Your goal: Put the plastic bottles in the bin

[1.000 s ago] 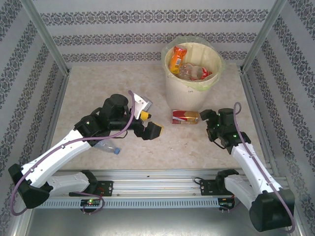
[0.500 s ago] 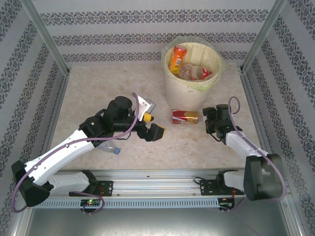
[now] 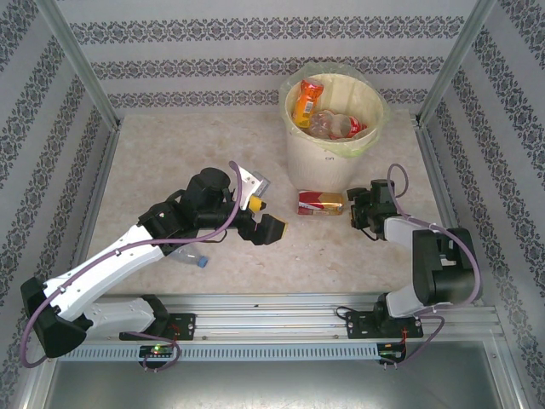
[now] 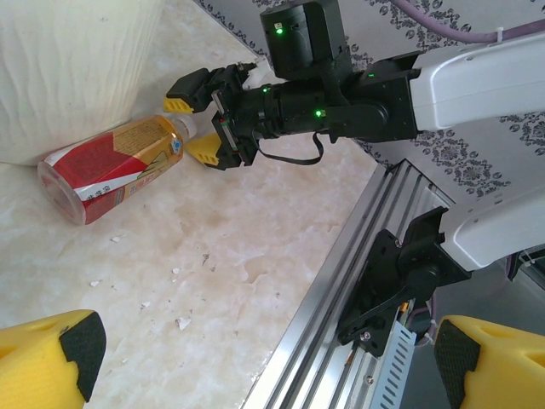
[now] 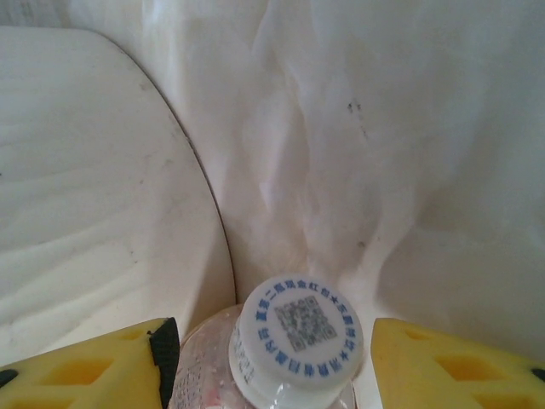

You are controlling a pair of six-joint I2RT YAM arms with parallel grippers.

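Bottles (image 3: 308, 102) already dropped sit piled inside the bin (image 3: 319, 162), which stands toward the far edge of the desk (image 3: 170, 162), right of middle. The one you are working on, a red-labelled bottle (image 4: 111, 170), lies on its side on the desk, tucked against the foot of the bin on its near side, with its cap pointing toward the right edge. Your right claw (image 4: 192, 119) meets it low and level from that side, I'd say because the bin wall shuts off any approach from behind. Its fingers (image 5: 85, 371) are parted and straddle the white cap (image 5: 298, 328) with a gap showing, so nothing is gripped yet. Closing on the neck looks like the step in hand. The body is round, so expect it might roll or pivot against the bin as you squeeze. Your left claw (image 3: 262, 216) hangs spread wide and empty over the middle of the desk, turned toward that bottle and, I'd guess, held back to leave the right arm room. A blue-capped bottle (image 3: 189, 256) lies under the left arm toward the near edge, left for a later pick.
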